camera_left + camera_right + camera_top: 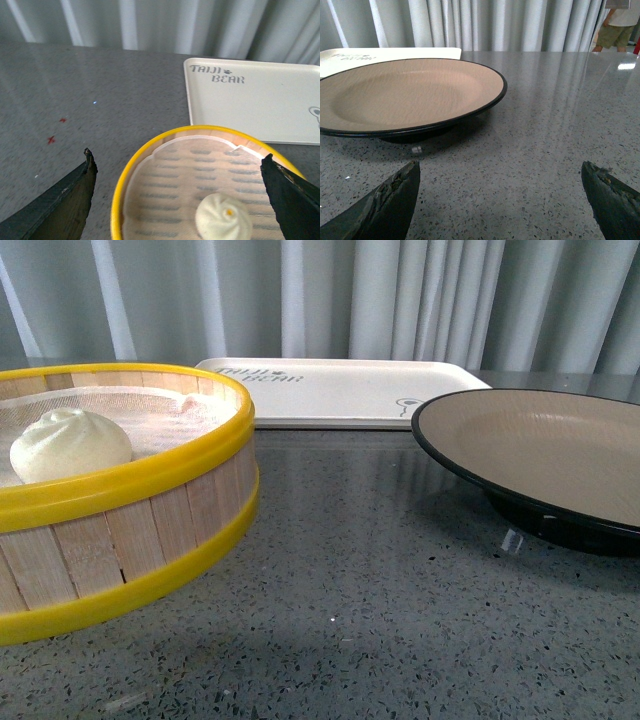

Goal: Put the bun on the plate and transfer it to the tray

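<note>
STEAMER TO PLATE: My left gripper [178, 156] hangs above the steamer basket [116, 200], jaws spread wide and holding nothing. The bun [222, 217] sits inside on the pale liner [165, 190], clear of the yellow rim. My right gripper [500, 165] is just as wide open and empty, low over the speckled counter [545, 125] and just short of the plate [410, 95], which stands bare. The tray [330, 390] lies behind basket and plate with nothing on it.

As I judge it, the trouble starts with the bun itself. It looks soft and smooth, so a hard squeeze would dent it and a timid one could let the dome slip free over the counter. A finger coming down off-line could catch the basket wall and shove the basket, or snag the liner and lift it with the bun.

The plate worries me too. Its rim flares low over a narrow foot, so a clumsy approach may push it along instead of gripping it. Once loaded, any tilt on the way to the tray could roll the bun off the shallow dish.
</note>
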